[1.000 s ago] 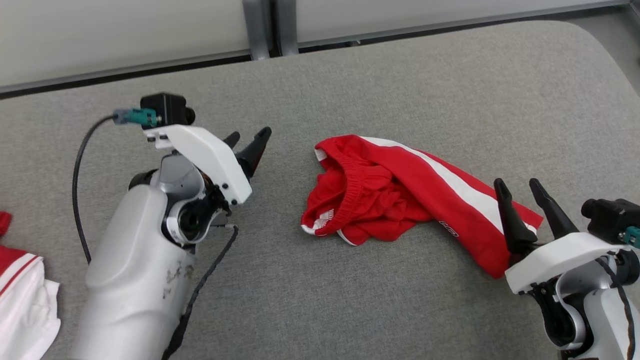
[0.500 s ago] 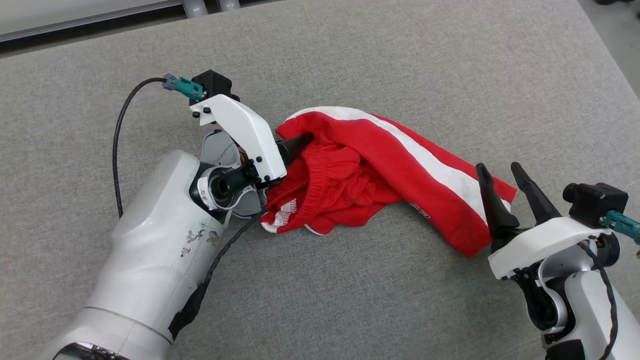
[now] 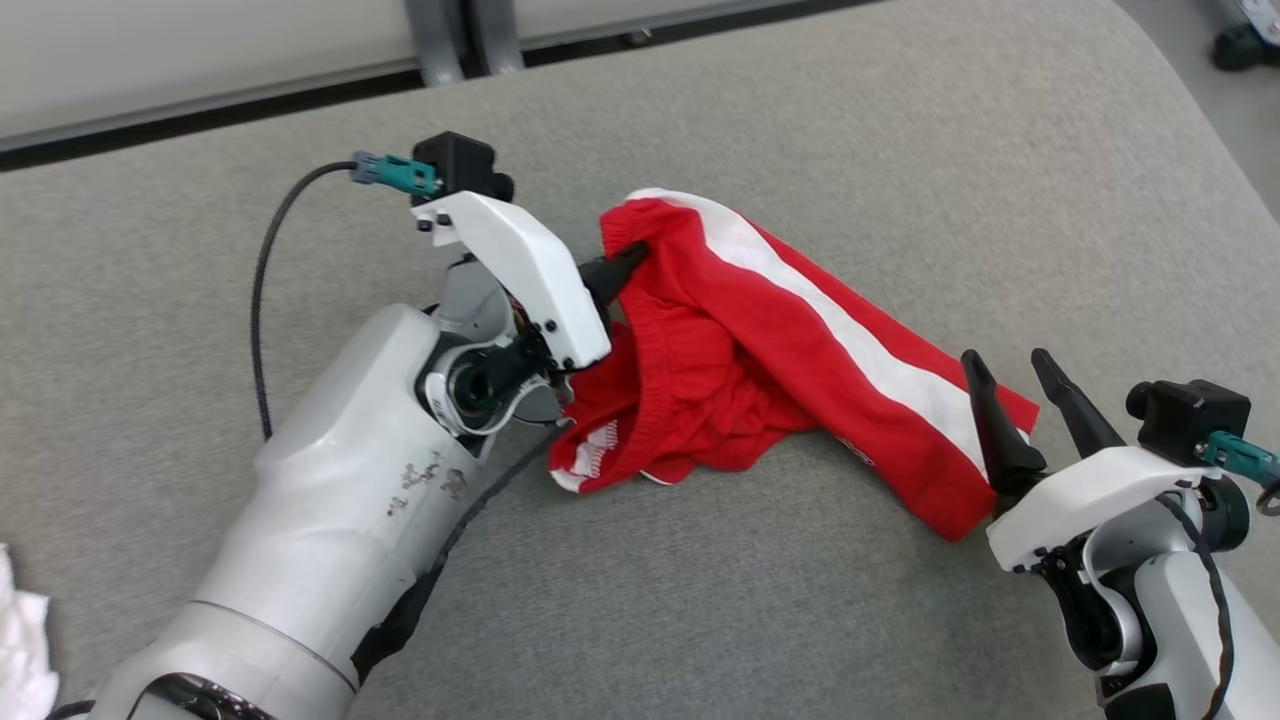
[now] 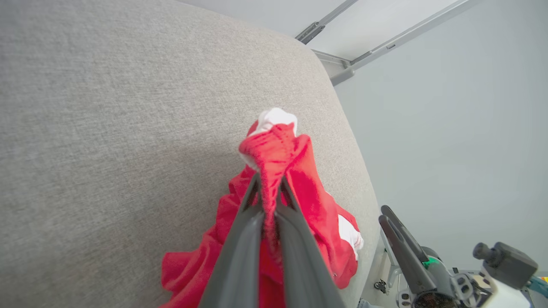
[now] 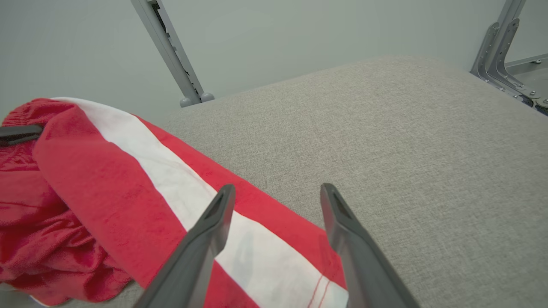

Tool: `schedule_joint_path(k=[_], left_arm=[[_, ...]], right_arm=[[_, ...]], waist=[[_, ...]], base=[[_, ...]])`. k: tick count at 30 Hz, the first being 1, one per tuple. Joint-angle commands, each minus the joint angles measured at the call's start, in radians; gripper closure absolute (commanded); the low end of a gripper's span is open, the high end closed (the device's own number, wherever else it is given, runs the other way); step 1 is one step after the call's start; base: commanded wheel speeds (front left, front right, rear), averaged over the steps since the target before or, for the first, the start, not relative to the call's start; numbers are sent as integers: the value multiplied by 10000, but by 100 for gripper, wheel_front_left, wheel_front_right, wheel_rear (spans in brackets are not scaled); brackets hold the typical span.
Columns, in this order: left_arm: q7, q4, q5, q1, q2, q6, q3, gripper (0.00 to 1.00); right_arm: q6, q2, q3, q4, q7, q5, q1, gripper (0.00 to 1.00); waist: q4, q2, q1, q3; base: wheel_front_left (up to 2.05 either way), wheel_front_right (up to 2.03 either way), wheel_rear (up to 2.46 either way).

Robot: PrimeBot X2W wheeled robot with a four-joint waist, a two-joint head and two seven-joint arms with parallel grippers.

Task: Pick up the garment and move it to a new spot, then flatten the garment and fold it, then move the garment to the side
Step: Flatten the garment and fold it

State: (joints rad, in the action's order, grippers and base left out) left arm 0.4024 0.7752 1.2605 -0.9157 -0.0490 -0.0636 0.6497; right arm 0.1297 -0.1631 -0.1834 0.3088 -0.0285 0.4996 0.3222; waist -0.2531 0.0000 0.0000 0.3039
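Head view: red garment (image 3: 790,370) with a white stripe lies crumpled near the middle of the grey tabletop (image 3: 900,150). The left tool (image 3: 622,270) is pinched on the gathered waistband at the garment's far left end. The right tool (image 3: 1004,358) stands with its jaws wide apart at the garment's near right end, gripping nothing. A white cloth (image 3: 20,640) sits at the lower left corner, well apart from the garment.

Left wrist view: the left tool (image 4: 269,184) is clamped narrowly on a fold of the garment (image 4: 308,192), which bunches up beyond the fingertips; the rest trails onto the tabletop (image 4: 107,128). The right tool (image 4: 385,214) appears at the lower right, just beside the tabletop edge.

Right wrist view: the right tool (image 5: 277,188) is spread wide. One finger overlaps the white stripe of the garment (image 5: 107,184), and the other stands over bare tabletop (image 5: 406,149).
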Motion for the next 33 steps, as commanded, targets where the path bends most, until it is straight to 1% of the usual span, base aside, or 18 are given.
schedule_joint_path(k=[1,5,7,10,13,15,16,18,20,23,25,27,30,31,32,33], left_arm=[[-96,-85,19,-79,-31,-108,174,100],[-414,-514,-128,71,-32,-349,844,100],[-605,-801,-392,188,-58,-440,1113,100],[-721,-1563,-709,680,-351,-527,1528,100],[-624,-2659,-751,1388,-868,-586,1804,100],[-621,-3511,-931,1904,-1366,-559,1992,100],[-606,-4493,-1053,2603,-1908,-499,2200,100],[-571,-5516,-1142,3302,-2495,-360,2374,100],[-499,-6451,-1292,3925,-3073,-124,2571,100],[-527,-7379,-1764,4706,-3850,170,2949,100],[-631,-7810,-1938,5135,-4164,141,3166,100],[-790,-7910,-2323,5395,-4546,293,3305,100],[-1017,-7953,-2304,5794,-4553,284,3388,100],[-1117,-7876,-2337,5915,-4592,335,3394,81],[-1224,-7772,-2389,6009,-4650,394,3387,13],[-1300,-7665,-2396,6127,-4672,430,3406,0]], right_arm=[[19,-117,2,32,40,-44,-22,0],[19,-230,34,81,180,-59,-242,0],[19,-273,61,85,250,-56,-354,0],[19,-278,61,108,350,-55,-542,0],[19,-259,5,155,369,-16,-758,0],[19,-228,4,176,359,9,-880,0],[19,-193,-8,226,349,-17,-994,0],[19,-142,-12,254,353,2,-1107,0],[19,-148,2,266,365,7,-1177,0],[19,-163,12,283,395,-12,-1256,0],[19,-186,8,272,427,-22,-1267,0],[19,-215,-19,268,456,-37,-1288,0],[19,-229,-33,267,496,-49,-1290,0],[19,-233,-43,268,512,-42,-1291,0],[19,-245,-56,273,520,-36,-1296,0],[19,-242,-73,281,542,-31,-1305,0]], waist=[[418,0,0,-431],[1024,0,0,-941],[1321,0,0,-1193],[1743,0,0,-1602],[2108,0,0,-2014],[2304,0,0,-2234],[2463,0,0,-2420],[2616,0,0,-2524],[2762,0,0,-2567],[2941,0,0,-2583],[3033,0,0,-2585],[3089,0,0,-2594],[3125,0,0,-2610],[3135,0,0,-2622],[3142,0,0,-2633],[3141,0,0,-2658]], base=[[0,0,0],[0,0,0],[0,0,0],[0,0,0],[0,0,0],[0,0,0],[0,0,0],[0,0,0],[0,0,0],[0,0,0],[0,0,0],[0,0,0],[0,0,0],[0,0,0],[0,0,0],[0,0,0]])
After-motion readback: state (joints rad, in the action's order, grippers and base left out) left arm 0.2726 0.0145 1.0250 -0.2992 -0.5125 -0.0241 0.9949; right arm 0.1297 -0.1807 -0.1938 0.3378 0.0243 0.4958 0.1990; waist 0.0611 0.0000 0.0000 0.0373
